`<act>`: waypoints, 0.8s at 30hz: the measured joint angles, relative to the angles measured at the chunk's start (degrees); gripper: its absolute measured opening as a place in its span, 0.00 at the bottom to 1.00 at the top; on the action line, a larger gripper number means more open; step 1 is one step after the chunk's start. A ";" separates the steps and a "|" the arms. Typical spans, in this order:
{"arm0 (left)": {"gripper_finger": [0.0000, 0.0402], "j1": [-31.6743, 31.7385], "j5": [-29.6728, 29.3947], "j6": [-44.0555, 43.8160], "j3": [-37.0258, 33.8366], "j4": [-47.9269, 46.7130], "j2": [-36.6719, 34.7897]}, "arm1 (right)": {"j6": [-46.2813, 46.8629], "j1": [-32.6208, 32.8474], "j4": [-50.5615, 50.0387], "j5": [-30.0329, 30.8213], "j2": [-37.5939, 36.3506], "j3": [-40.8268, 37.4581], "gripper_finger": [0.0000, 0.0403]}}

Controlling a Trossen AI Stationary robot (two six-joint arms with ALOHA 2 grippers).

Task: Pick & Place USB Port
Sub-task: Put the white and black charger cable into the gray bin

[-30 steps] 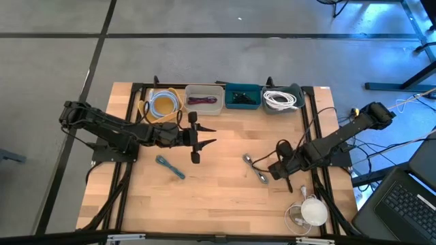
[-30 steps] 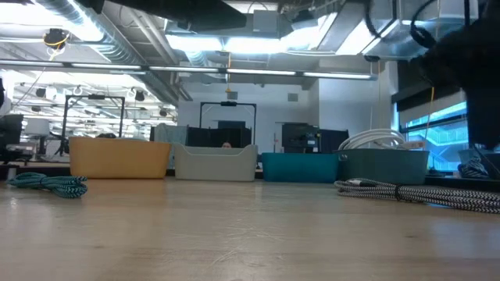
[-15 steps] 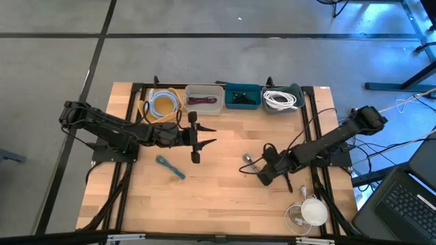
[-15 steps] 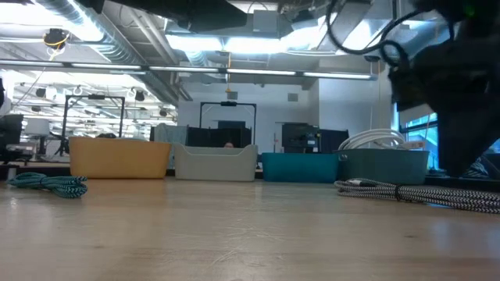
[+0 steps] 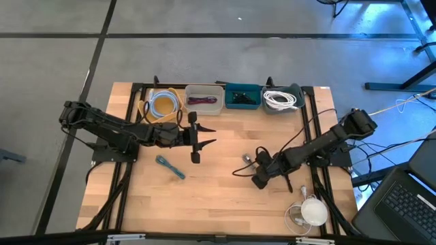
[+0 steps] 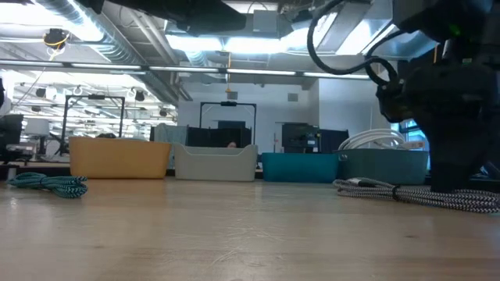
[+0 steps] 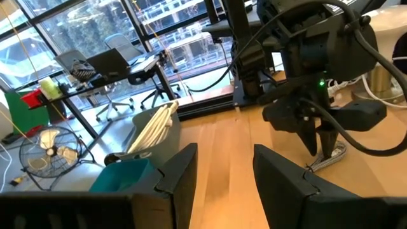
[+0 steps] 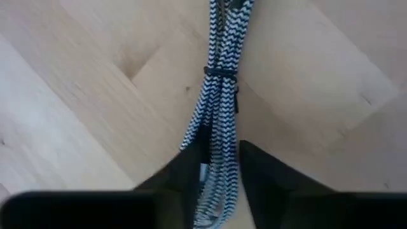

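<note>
No readable brands, labels or writing in any view.

Right gripper (image 5: 257, 178) is low over the table (image 5: 218, 197), right-centre, straddling the black-and-white braided USB cable (image 8: 215, 95). Right wrist view: the bundle runs between the two dark fingers (image 8: 184, 172), tied at mid-length with a dark band. Fingers sit close on either side of the cable; looks like they're touching it, but I can't tell whether they're clamped. Cable lies flat on the table; in the low view most of it (image 6: 367, 187) shows, a little is hidden behind the right arm. Connector ends hard to make out.

Left gripper (image 5: 195, 139) hovers at table centre-left, jaws part open, holding nothing. Left wrist view confirms a clear gap between its fingers (image 7: 181, 175).

Teal braided cable (image 5: 170, 167) lies on the table just in front of the left gripper, apart from it.

Four bins along the far edge:
- tan bin (image 5: 162, 103), coiled pale-blue cable inside
- grey bin (image 5: 204, 99), dark reddish cable inside
- teal bin (image 5: 242, 96), contents dark, can't identify
- dark grey bin (image 5: 282, 99), white cable coil inside

White round object (image 5: 313, 211) on the table's near-right corner, partly cut by wiring.
</note>
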 joint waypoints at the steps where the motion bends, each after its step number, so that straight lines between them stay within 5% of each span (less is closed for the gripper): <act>1: 0.36 0.00 0.00 -0.11 0.00 -0.09 0.00 | 0.02 0.00 0.05 -0.01 0.02 0.01 0.25; 5: 0.36 0.00 0.00 -0.38 0.00 -0.14 0.00 | -0.65 0.04 -0.64 1.84 -0.20 -0.23 0.04; 10: 0.36 0.00 0.00 -0.39 0.00 -0.31 0.00 | -1.87 0.00 -5.17 7.45 -0.31 1.05 0.01; 19: 0.36 0.02 -1.61 -4.61 0.00 -3.74 0.02 | -2.54 0.04 -39.82 24.13 -7.33 17.90 0.01; 24: 0.36 0.00 -1.56 -6.23 0.00 -1.84 0.02 | -15.00 -0.14 -38.02 35.32 -12.25 25.22 0.00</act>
